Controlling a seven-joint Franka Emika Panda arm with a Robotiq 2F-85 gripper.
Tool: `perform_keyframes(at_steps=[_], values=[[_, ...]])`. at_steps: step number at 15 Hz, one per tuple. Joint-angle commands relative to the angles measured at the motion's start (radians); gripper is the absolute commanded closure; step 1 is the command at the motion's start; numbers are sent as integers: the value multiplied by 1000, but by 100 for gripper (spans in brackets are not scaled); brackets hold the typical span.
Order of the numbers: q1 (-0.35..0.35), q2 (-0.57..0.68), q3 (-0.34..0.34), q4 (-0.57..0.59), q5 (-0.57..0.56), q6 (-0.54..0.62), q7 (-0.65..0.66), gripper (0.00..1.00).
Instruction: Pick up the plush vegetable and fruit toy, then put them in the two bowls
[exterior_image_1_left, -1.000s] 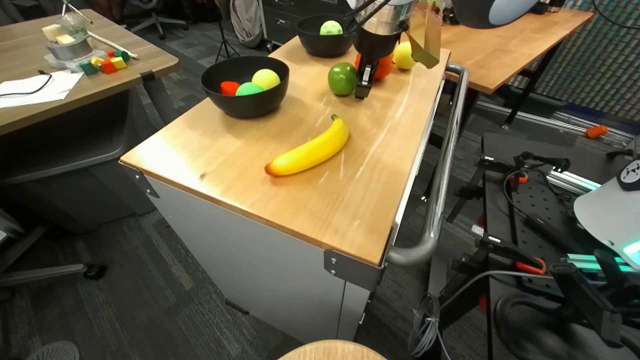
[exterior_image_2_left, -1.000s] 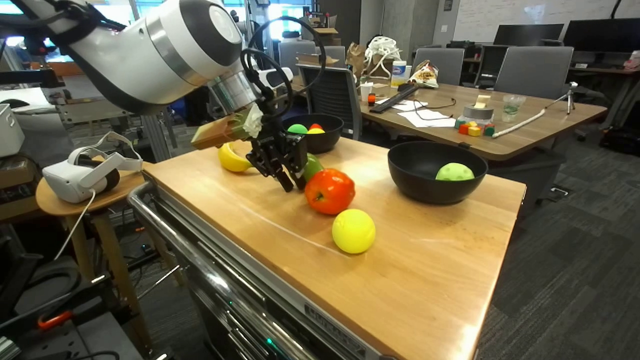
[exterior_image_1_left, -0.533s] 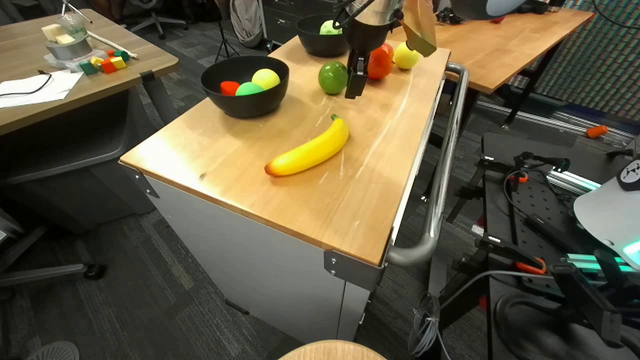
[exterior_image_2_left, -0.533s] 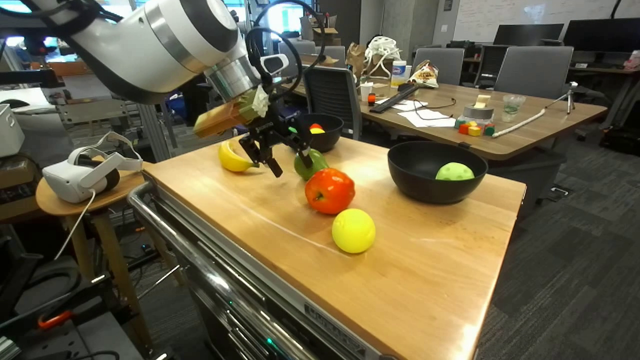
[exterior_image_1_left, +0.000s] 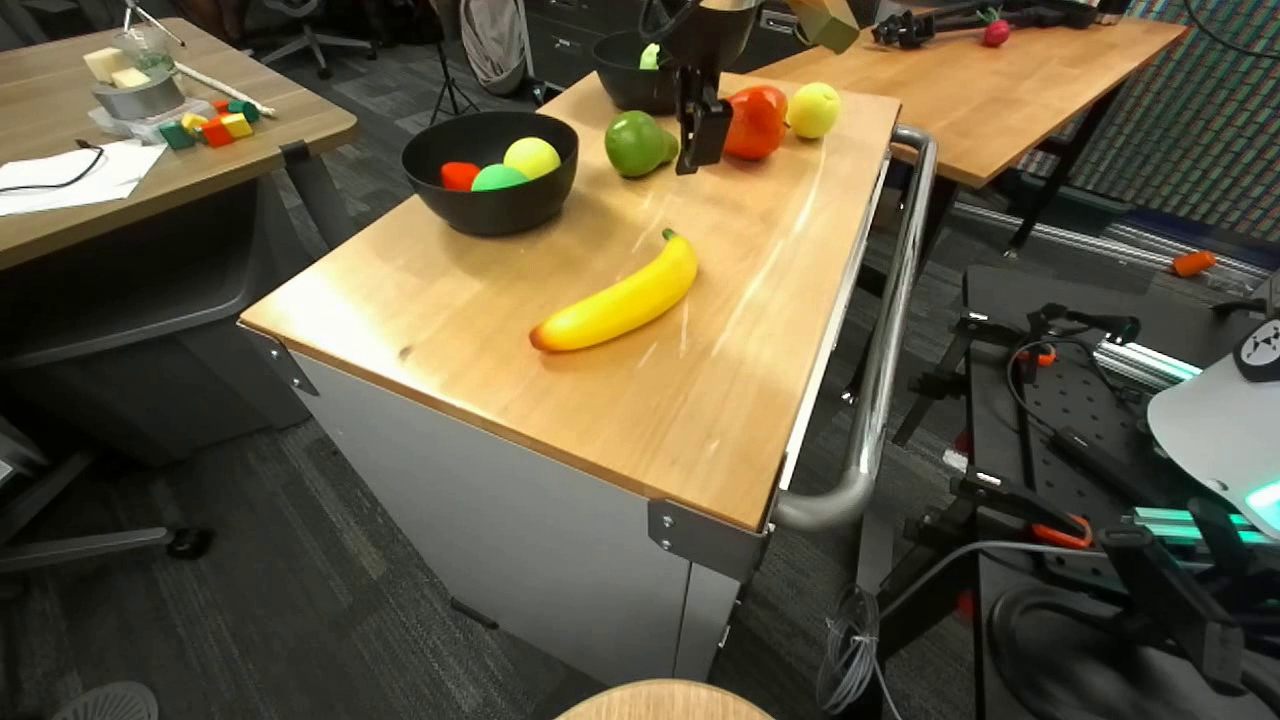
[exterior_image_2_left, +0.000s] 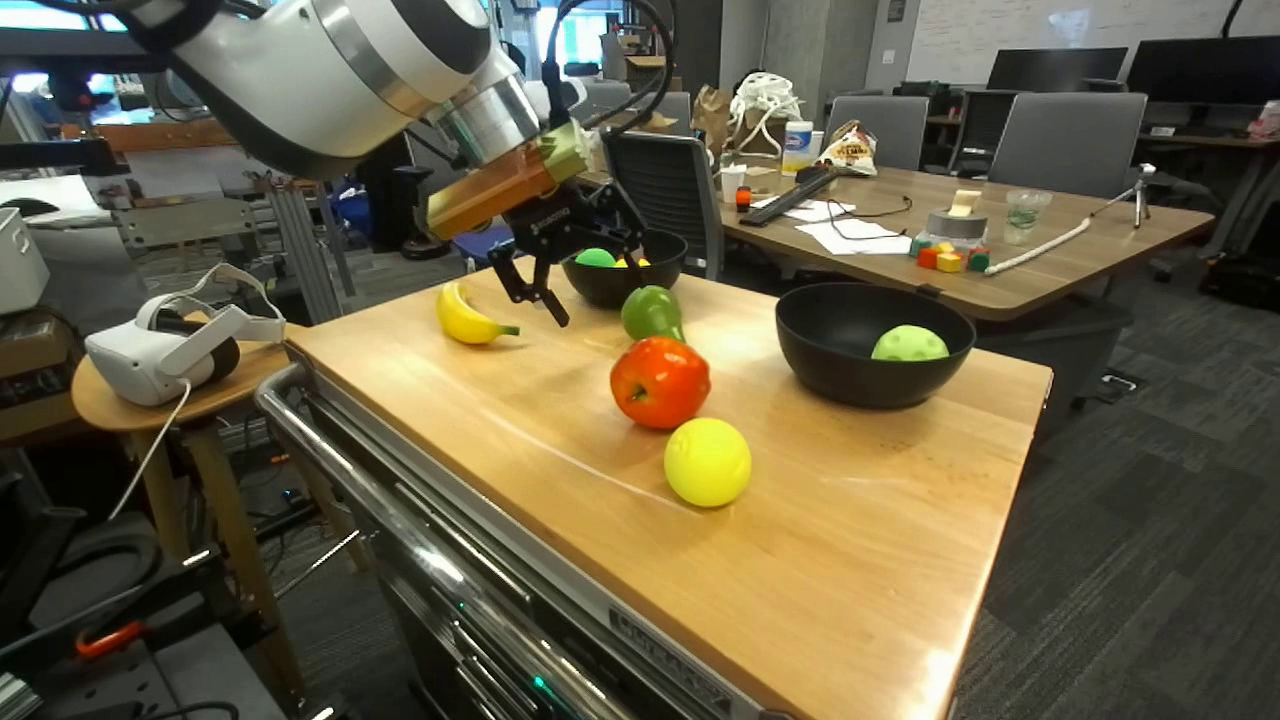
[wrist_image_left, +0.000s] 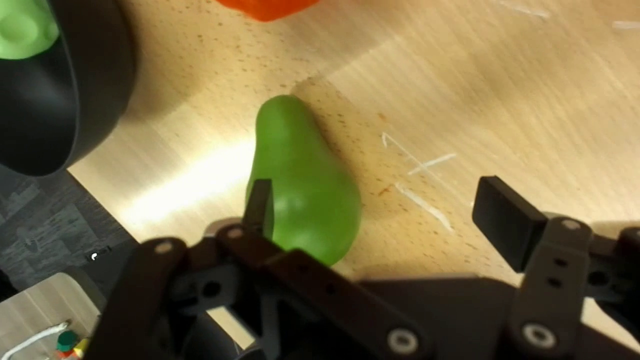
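Wrist view, and there's the pincer (wrist_image_left: 382, 207) standing wide, its fingers (wrist_image_left: 502, 222) well apart! Below lies the green pear-shaped toy (wrist_image_left: 310, 195) on the worktop (wrist_image_left: 525, 100), its fat end partly covered by the finger on the left. Further left, only partly in view, a black bowl (wrist_image_left: 102, 65) with a pale green toy (wrist_image_left: 22, 30) inside, and at the far edge just a slice of the red-orange round (wrist_image_left: 270, 6).

Over to an exterior view: the white arm (exterior_image_2_left: 270, 75) reaches in from the left, and the pincer hangs above the worktop. To its right, far to near, it's the pear-shaped toy, the red-orange round, then the yellow ball (exterior_image_2_left: 707, 462). The round overlaps the pear-shaped toy from here; whether they touch, I cannot tell. Right of those, the black bowl with its pale green toy.

And in an exterior view, at the left, here's the other bowl (exterior_image_1_left: 490, 212), with a red toy (exterior_image_1_left: 458, 177), a bright green ball (exterior_image_1_left: 498, 178) and a pale yellow ball (exterior_image_1_left: 532, 157) inside! Nearest of all, the yellow banana (exterior_image_1_left: 625, 300) lies on the worktop, well apart from both bowls, its green tip toward the far side.
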Motion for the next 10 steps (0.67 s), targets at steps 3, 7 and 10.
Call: perform_keyframes(at_steps=[3,7,10], values=[[-47,103,-46,138,-1,20,-170,0],[-100,169,-29,212,172,59,-359,0],[-257,210,159,221,451,50,-606,0]])
